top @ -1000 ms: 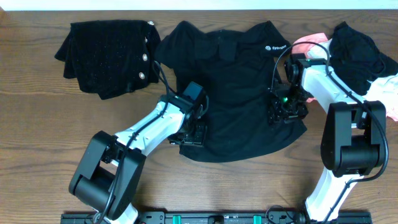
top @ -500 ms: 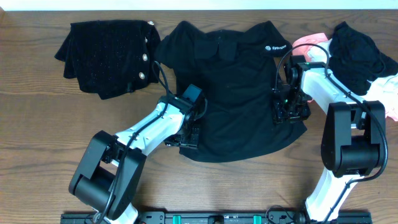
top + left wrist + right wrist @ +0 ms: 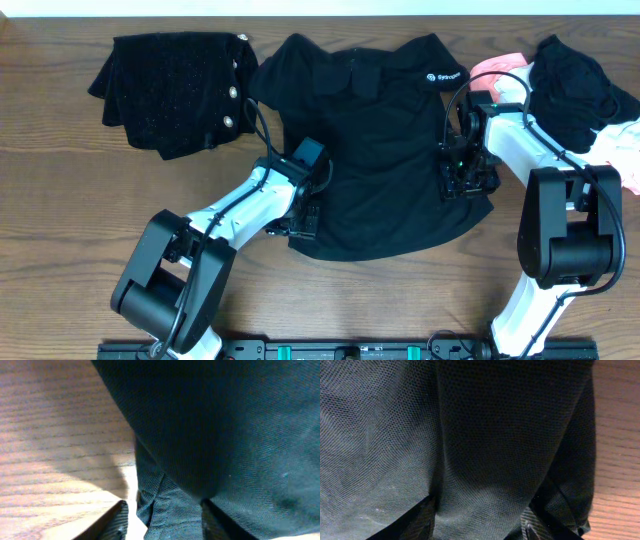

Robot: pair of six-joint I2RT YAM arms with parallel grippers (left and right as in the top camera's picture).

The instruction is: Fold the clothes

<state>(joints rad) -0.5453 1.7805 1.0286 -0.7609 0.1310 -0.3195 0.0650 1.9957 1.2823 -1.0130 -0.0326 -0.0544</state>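
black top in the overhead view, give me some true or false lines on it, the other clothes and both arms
1. The black top lies spread mid-table with its white logo showing. True.
2. The left gripper is over the buttoned black garment. False: it is at the black top's lower left edge; that garment lies apart at the far left.
3. The right gripper is at the black top's right edge. True.
4. The pink garment lies across the middle of the black top. False: it sits in the heap to the right of the top.
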